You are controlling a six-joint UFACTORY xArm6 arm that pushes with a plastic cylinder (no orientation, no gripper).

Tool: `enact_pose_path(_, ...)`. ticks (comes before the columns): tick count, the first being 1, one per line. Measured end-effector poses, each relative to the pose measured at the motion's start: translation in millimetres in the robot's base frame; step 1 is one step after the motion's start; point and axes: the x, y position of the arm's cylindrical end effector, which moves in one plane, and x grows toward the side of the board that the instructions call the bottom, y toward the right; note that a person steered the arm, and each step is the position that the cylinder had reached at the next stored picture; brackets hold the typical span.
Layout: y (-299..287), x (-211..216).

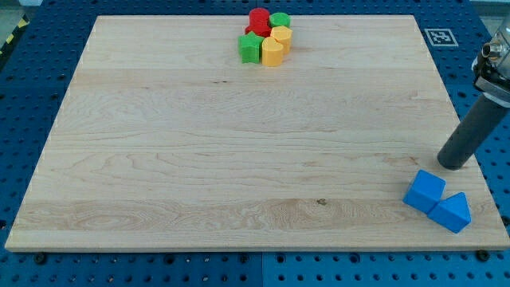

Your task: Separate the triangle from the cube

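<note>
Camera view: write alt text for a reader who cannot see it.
A blue cube and a blue triangle sit touching near the wooden board's bottom-right corner, with my tip just above them toward the view's top. Far off, at the board's top edge, red, green and yellow blocks are clustered.

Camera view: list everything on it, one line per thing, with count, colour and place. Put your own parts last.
wooden board: one, light wood, fills most of the view.
blue cube: one, blue, bottom right corner of the board.
blue triangle: one, blue, touching the cube on its lower right.
red blocks: red, count and shape unclear, top centre cluster.
green blocks: two, green, one at the cluster's left, one at its upper right.
yellow blocks: two, yellow, cluster's lower right.
marker tag: one, black and white, top right beside the board.
my tip: one, dark rod, just above the cube toward the view's top right, apart from it.
</note>
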Motion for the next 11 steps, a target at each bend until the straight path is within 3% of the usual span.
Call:
enact_pose_path(3, 17, 13)
enact_pose_path(5, 37, 81)
enact_pose_path(6, 36, 83)
enact_pose_path(11, -59, 80)
